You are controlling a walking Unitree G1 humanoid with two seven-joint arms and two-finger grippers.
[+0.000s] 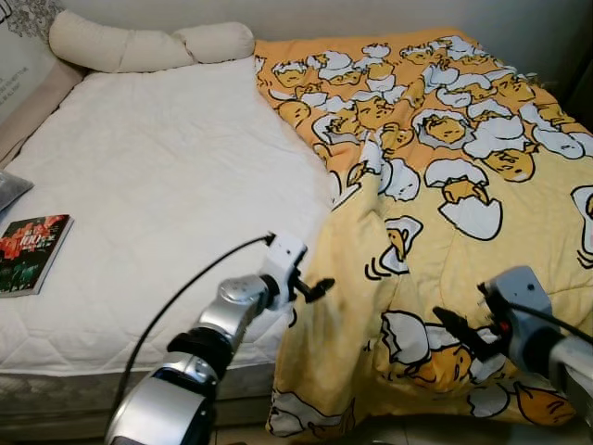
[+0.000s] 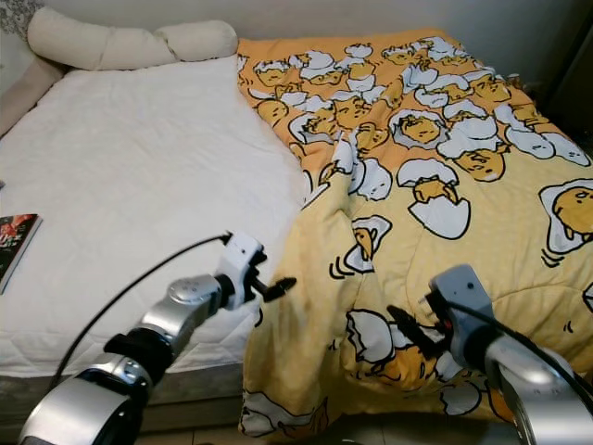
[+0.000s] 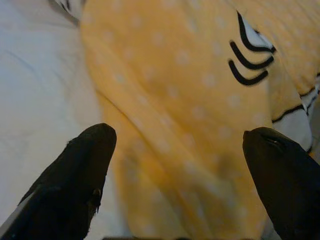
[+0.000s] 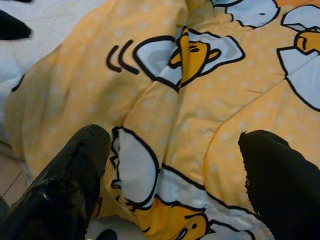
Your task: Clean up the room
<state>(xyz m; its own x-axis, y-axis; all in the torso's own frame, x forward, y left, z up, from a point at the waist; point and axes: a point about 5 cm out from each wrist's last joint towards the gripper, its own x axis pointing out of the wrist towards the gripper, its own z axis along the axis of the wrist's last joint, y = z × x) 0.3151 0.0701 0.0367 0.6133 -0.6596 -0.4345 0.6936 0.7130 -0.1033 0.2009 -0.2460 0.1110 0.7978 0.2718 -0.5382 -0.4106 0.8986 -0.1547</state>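
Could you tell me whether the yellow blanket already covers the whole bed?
No, the yellow blanket lies over one side, while the white mattress beside it is bare, with a book on it.

Even soft light, wrist views blurry

Both arms outstretched, left gripper (image 1: 315, 289) and right gripper (image 1: 454, 329) jaws apart.

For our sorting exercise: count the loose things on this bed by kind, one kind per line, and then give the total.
Pillows: 2, a long one and a short one
Yellow egg-print quilt: 1
Book: 1
Grey object at the bed's left edge, cut off by the frame: 1
Total: 5
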